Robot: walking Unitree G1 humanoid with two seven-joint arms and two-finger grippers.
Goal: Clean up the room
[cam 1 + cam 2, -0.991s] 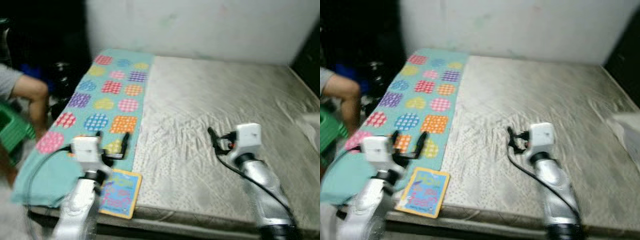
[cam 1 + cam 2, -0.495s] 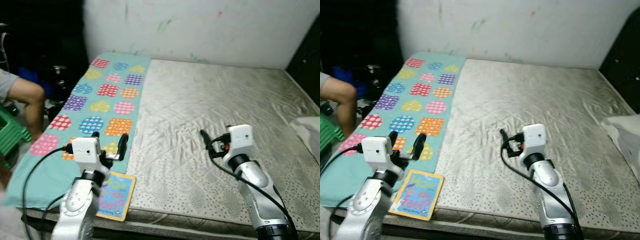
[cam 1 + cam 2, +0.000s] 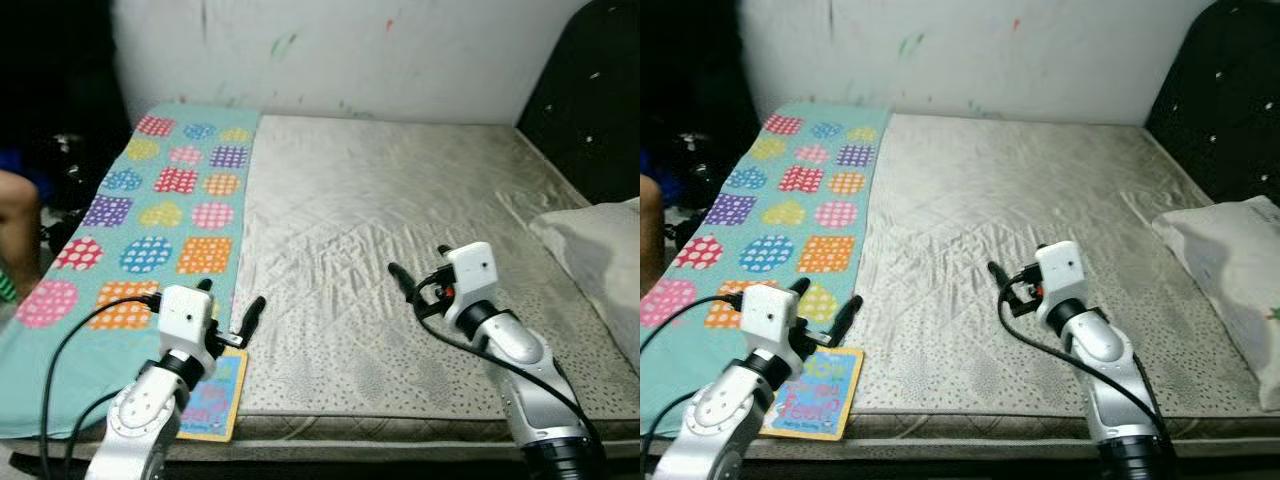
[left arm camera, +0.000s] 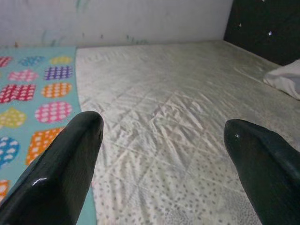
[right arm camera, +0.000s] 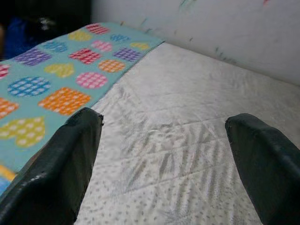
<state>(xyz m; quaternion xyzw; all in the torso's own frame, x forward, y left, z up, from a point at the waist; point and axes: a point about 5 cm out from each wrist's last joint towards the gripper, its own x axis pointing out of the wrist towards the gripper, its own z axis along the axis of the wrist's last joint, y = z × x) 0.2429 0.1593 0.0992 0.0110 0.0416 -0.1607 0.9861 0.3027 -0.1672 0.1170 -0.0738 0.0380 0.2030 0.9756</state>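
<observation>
A children's book [image 3: 812, 392] lies at the mattress [image 3: 400, 210] near edge, its title partly readable, partly behind the left gripper [image 3: 232, 308]; both it and the right gripper [image 3: 412, 290] have their 2 fingers spread apart.

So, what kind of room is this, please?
Most likely a bedroom: a wide bare mattress fills the view, a pillow lies at its right edge, and a turquoise patterned sheet covers its left side.

Partly legible text on book [image 3: 815, 393]
</observation>
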